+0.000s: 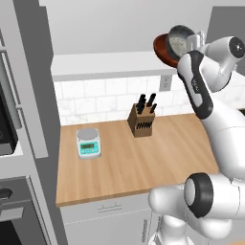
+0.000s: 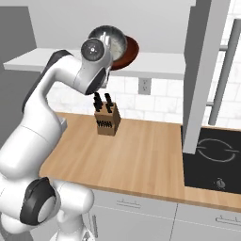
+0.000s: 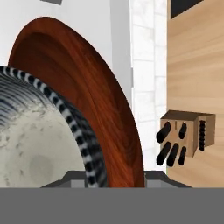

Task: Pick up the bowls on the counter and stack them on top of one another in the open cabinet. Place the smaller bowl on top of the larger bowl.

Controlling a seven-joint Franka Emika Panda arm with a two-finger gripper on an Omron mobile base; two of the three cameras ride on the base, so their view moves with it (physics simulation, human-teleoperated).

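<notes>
Robot arm raised w/ small grey bowl (image 1: 178,38) against larger reddish-brown bowl (image 2: 128,51) at open cabinet ledge (image 1: 105,64), above knife block (image 1: 142,119); gripper state can't tell.

The end effector itself is tucked behind the arm's wrist up by the cabinet ledge, so how its fingers sit on the small grey bowl (image 1: 179,39) cannot be made out. The reddish-brown bowl (image 1: 161,50) hides mostly behind the grey one and the forearm; only its left rim shows. From the right side, the arm's round joint covers the left part of the grey bowl. In the hand view both bowls run off the left and bottom edges. The kitchen scale's (image 1: 89,142) display is too small to read. The cooktop (image 2: 214,160) is cut by the frame's right edge.
</notes>
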